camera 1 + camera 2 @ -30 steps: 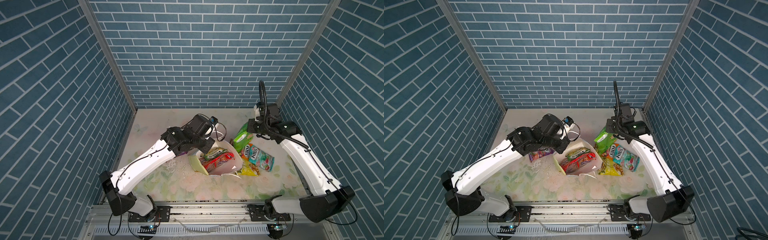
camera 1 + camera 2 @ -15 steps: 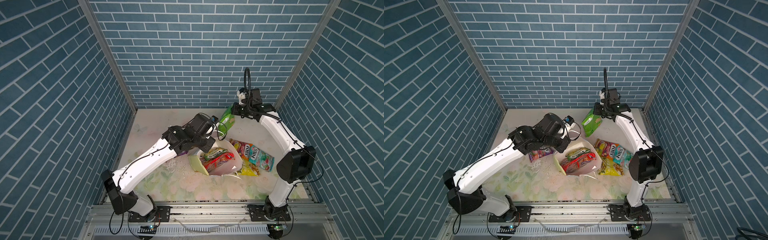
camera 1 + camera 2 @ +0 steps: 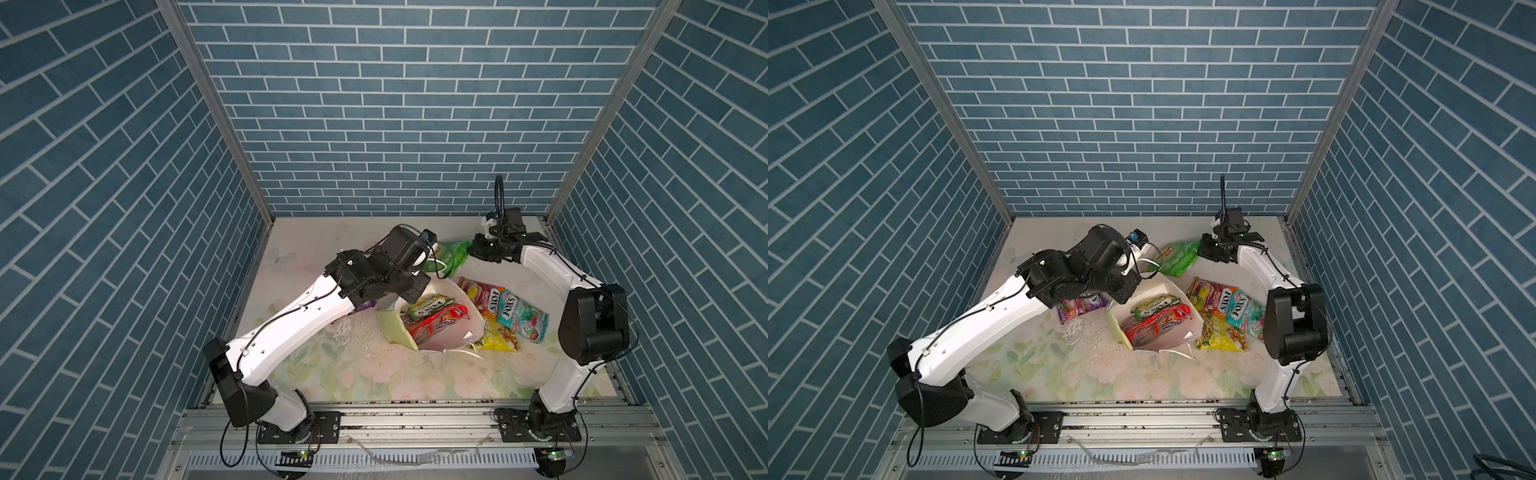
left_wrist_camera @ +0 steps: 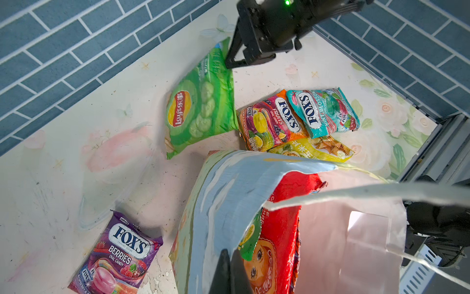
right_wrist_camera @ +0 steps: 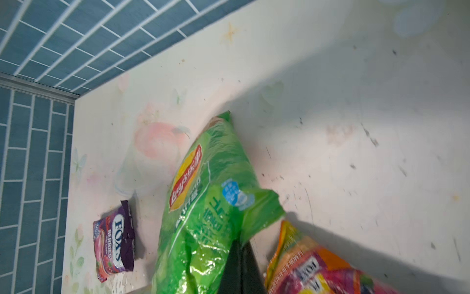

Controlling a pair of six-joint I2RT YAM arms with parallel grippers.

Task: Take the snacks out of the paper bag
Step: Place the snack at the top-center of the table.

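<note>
My left jaws, hidden from above, clench the paper bag; right jaws pinch the Lay's chips, lengthwise toward the back-right corner of the desk.

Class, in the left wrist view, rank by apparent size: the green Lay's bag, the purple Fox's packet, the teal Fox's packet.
1. green Lay's bag
2. purple Fox's packet, nearer the camera and cropped, so unsure
3. teal Fox's packet

Slate-blue brick-pattern walls with white joints; cream tabletop printed with pink roses and green leaves. Mid-frame in both top views, the tall paper gift bag is bluish-white outside, white inside. The glossy green Lay's chip packet has a red-and-yellow logo. Also a purple Fox's candy packet, orange Fox's candy packet, teal Fox's candy packet, yellow snack packet and large red cookie bag.
</note>
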